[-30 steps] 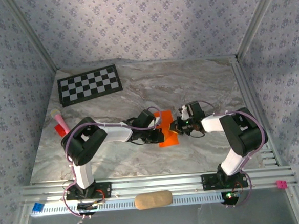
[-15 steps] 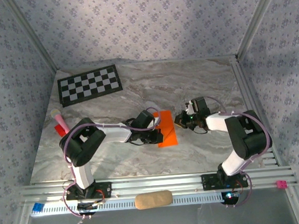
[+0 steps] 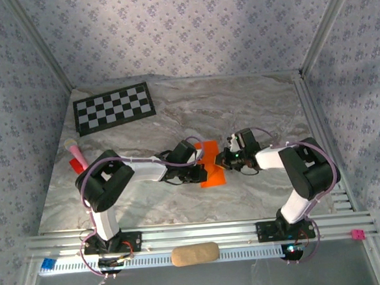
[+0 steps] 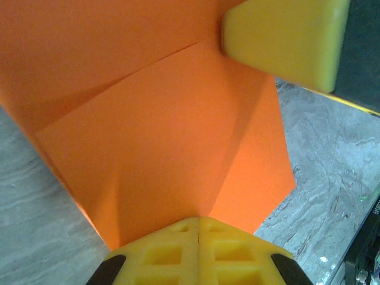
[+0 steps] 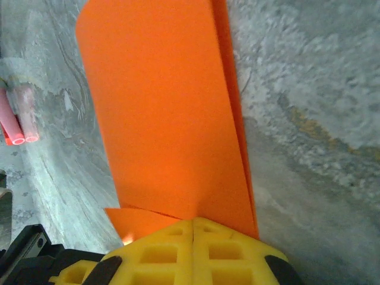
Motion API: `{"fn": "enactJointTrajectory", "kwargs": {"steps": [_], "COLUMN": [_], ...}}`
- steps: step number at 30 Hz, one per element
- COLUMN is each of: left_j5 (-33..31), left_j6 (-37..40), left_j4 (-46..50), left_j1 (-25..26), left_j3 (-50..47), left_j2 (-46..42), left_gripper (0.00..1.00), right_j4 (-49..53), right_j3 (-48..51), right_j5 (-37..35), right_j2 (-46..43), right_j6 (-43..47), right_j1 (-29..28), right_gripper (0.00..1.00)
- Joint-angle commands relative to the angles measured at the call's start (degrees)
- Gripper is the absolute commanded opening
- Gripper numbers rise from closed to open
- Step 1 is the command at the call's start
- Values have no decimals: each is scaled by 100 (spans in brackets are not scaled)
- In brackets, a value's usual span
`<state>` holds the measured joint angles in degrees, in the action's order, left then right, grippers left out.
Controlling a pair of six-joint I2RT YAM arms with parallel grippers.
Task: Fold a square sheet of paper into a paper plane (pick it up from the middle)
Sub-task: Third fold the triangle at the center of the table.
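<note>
- Square sheet of paper (image 3: 212, 163): bright orange, already creased into a smaller shape. We find it near the middle of the marble table (image 3: 259, 105), between the two grippers. In the left wrist view, slanting creases cross it and one flap lies over another.
- Left gripper (image 3: 203, 171): jaws fully closed, pinching the left side of the sheet. In its wrist view, we see the yellow fingers (image 4: 160, 255) meet without a gap where the paper is still wide.
- Right gripper (image 3: 226, 158): jaws likewise pressed tight together on the right edge of the sheet. Its yellow fingers (image 5: 154, 252) close where two layers of paper run in.
- Checkerboard sheet (image 3: 114, 107): black and white, flat at the far left of the table, well apart from the paper.
- Red and pink object (image 3: 77, 158): at the table's left edge, beside the left arm.
- Tan oblong pad (image 3: 195, 253): on the front rail, between the arm bases.
</note>
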<state>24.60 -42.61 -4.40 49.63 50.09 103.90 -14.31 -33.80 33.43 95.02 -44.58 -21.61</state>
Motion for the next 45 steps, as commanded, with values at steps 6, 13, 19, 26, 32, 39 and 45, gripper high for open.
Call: {"fn": "enactJointTrajectory", "kwargs": {"steps": [6,13,19,26,32,39,45], "left_j5": [-340,-294,-149,-192,149,9,-91], "left_j6": [-182,-241,-134,-160,-61,-1,-110], "left_j4": [740,546,963,994,906,956,1090], "left_j1": [-86,-125,-94,-8,8,17,-3], "left_j3": [316,925,1477,1401,1466,1520,1189], "left_j2": [-439,-217,320,465,681,937,828], "left_gripper": [4,6,3,0,0,0,0], "right_j4": [317,420,426,385,359,385,543], "right_j3": [115,43,40,33,5,0,40], "right_j5": [-284,-370,-434,-392,-351,-359,-460], "right_j2": [203,170,199,290,364,355,348], "right_j6": [5,-31,-76,-127,-163,-153,-62], "right_j1": [124,36,13,17,19,22,29], "right_gripper": [1,0,1,1,1,1,1]}}
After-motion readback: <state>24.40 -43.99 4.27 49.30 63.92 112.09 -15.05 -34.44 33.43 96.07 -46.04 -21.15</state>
